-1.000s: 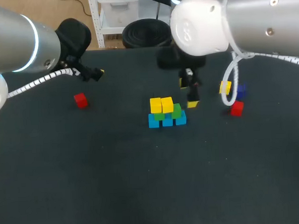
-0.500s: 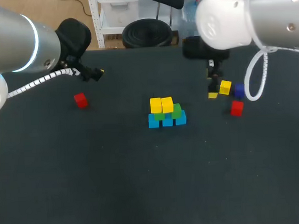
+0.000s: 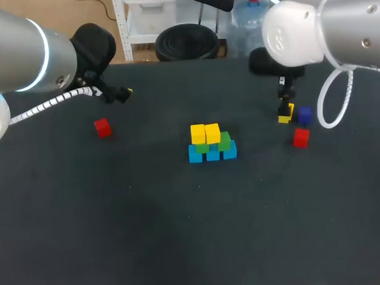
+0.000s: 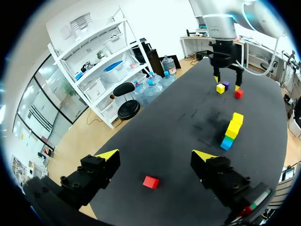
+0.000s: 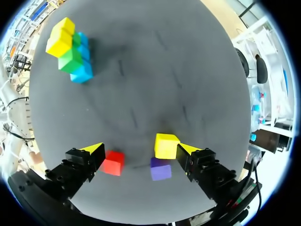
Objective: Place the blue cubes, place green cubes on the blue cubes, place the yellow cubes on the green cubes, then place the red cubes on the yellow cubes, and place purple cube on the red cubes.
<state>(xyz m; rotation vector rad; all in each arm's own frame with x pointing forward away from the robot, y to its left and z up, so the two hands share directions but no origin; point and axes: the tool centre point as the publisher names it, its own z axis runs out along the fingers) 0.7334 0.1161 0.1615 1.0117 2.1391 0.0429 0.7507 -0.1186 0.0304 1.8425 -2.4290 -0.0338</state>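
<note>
- The left red cube (image 3: 101, 127) lies alone, well to the left of the stack (image 3: 211, 143). It looks like stock for the red layer, which is not yet due.
- The left gripper (image 3: 120, 93) hangs left of the stack and beyond it, behind that red cube. Its fingers are spread wide and hold nothing. It is probably parked there to keep the stack clear for the other arm.
- The stack has blue cubes (image 3: 212, 154) in a row at the bottom and green cubes (image 3: 203, 147) on them. Two yellow cubes (image 3: 205, 133) sit over its left part.
- The end green cube (image 3: 225, 141) on the stack's right is bare on top. That gap is likely why another yellow is wanted.
- The right gripper (image 5: 140, 148) points down, right of the stack and beyond it. Its fingers are apart.
- The loose yellow cube (image 5: 166, 145) stands between those fingers, close to one and clear of the other, so it is not yet gripped.
- The purple cube (image 5: 161, 168) sits just beside that yellow cube, on the side away from the stack. A closing finger could nudge it.
- The right red cube (image 5: 113, 162) lies right of the stack, near the other finger.
</note>
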